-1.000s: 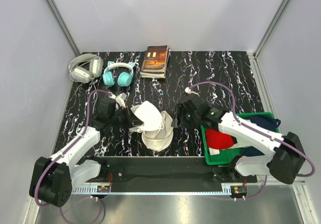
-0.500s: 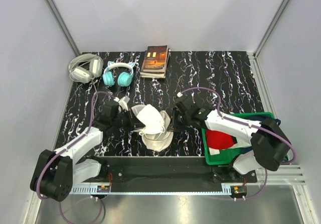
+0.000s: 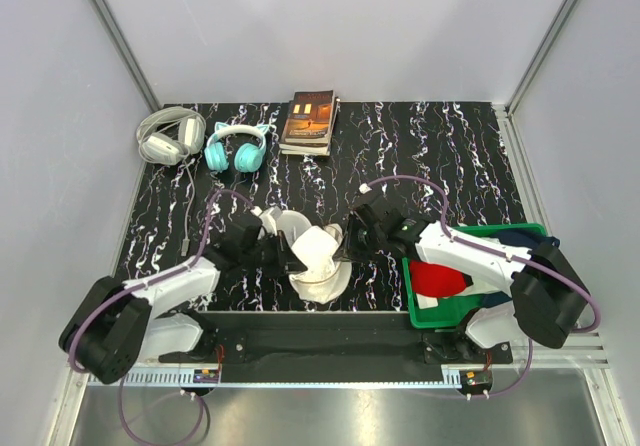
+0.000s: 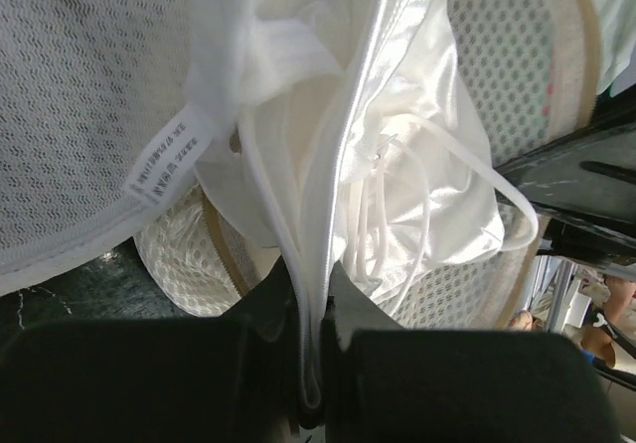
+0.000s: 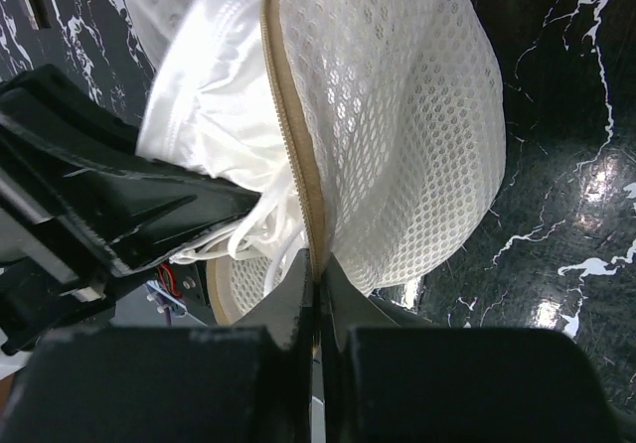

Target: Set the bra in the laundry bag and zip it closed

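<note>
The laundry bag, a cream mesh pouch with a tan zip rim, lies open near the table's front middle. The white bra sits partly in its mouth, with my left gripper shut on its satin edge. In the left wrist view the bra's thin straps hang loose over the mesh of the bag, and my left gripper pinches the stitched hem. My right gripper is shut on the bag's zip rim. The right wrist view shows this gripper clamping the tan tape beside the mesh dome, with the bra behind.
A green tray at the front right holds a red cloth and a dark blue cloth. White-grey headphones, teal headphones and a book lie along the back.
My right gripper has closed onto the bag's rim. My left arm has carried the bra rightward and down into the bag's opening.
</note>
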Robot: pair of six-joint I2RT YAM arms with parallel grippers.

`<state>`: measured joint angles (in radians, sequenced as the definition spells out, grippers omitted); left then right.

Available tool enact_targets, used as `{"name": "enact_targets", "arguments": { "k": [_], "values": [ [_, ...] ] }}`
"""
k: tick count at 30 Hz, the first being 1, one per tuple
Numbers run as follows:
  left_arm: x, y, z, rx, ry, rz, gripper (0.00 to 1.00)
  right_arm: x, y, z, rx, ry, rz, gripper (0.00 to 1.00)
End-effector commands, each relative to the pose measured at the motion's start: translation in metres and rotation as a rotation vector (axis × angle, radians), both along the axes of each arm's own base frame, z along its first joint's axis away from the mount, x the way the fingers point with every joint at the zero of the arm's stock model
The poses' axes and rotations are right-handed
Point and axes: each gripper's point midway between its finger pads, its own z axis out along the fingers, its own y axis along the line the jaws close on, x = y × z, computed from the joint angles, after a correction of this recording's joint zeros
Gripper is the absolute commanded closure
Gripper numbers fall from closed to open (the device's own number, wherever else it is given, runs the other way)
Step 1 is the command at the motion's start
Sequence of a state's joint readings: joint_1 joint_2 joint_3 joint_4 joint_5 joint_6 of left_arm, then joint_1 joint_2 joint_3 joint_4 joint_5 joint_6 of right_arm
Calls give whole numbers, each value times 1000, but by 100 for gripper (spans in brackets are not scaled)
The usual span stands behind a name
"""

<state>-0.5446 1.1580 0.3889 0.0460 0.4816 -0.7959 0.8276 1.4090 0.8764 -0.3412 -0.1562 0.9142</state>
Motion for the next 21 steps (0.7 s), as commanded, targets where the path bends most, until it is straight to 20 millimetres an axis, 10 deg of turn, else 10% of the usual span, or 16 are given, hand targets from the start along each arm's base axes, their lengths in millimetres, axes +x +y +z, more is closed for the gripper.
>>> {"name": "enact_targets", "arguments": {
  "k": [1, 8, 15, 21],
  "values": [
    [10, -8, -9, -2, 5, 39, 100, 10, 5, 18, 48, -39, -24, 100],
    [11, -1, -20, 43, 14, 62, 98, 5, -1, 15, 43, -39, -21, 100],
    [16, 16, 2, 117, -48, 120, 33, 2, -4, 13, 25, -40, -1, 100],
    [12, 33, 15, 170, -53, 164, 16, 2, -4, 14, 15, -50, 18, 100]
  ]
}}
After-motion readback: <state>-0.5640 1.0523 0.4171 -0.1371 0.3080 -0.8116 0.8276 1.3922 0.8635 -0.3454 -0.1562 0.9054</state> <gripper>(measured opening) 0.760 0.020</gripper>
